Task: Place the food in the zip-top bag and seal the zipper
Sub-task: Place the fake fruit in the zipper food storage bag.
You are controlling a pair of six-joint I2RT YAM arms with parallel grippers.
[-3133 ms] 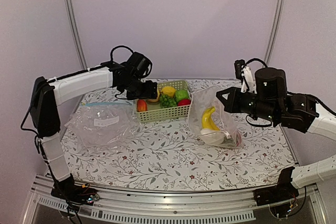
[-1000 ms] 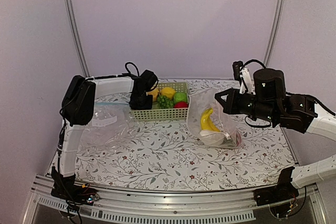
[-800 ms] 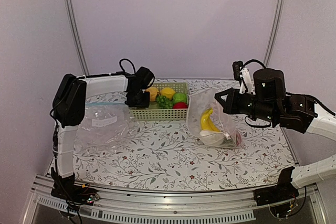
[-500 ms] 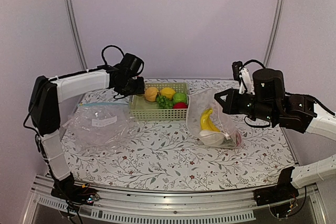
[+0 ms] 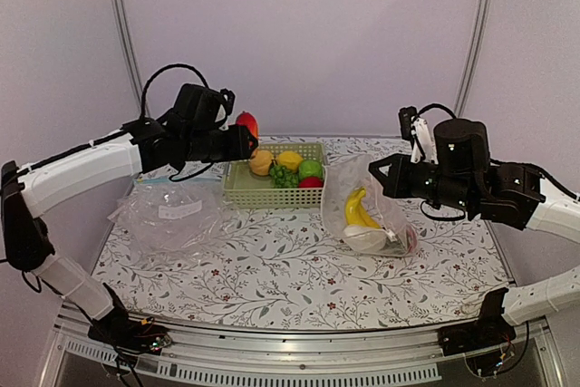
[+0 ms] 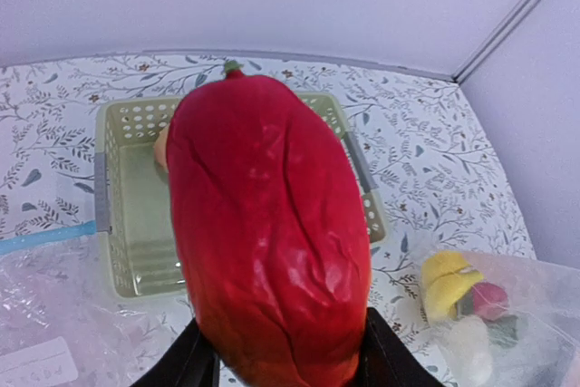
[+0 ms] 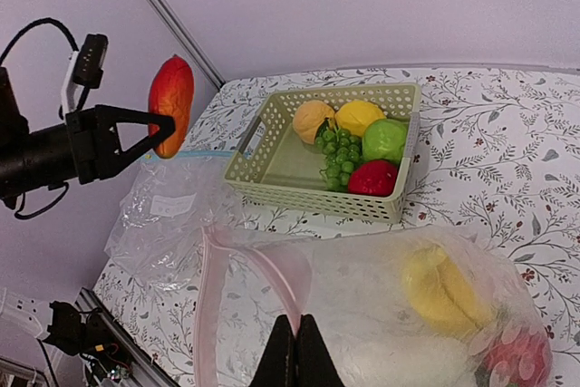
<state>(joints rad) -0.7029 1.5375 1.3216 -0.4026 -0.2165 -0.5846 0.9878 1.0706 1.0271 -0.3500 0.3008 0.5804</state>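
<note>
My left gripper (image 5: pixel 243 136) is shut on an oblong red-orange toy fruit (image 5: pixel 246 123), held in the air above the left end of the basket; the fruit (image 6: pixel 267 233) fills the left wrist view. My right gripper (image 7: pixel 296 343) is shut on the pink zipper (image 7: pixel 205 301) at the mouth of the zip-top bag (image 5: pixel 391 215), holding that mouth up and open toward the left. A yellow banana (image 5: pixel 360 208) and a white piece (image 5: pixel 367 239) lie inside the bag. More food sits in the basket: peach (image 5: pixel 261 162), lemon (image 5: pixel 290 159), green fruit (image 5: pixel 312 168), grapes (image 5: pixel 288 175), red apple (image 5: pixel 312 182).
The pale green perforated basket (image 5: pixel 237 190) stands at the back middle of the flowered table. A second clear bag (image 5: pixel 172 215) with a blue strip and white label lies flat at the left. Metal frame posts rise at both back corners.
My left gripper, earlier down at the basket's left end, has risen and swung up with the red-orange fruit in its jaws. The right arm and the bag have not moved.
</note>
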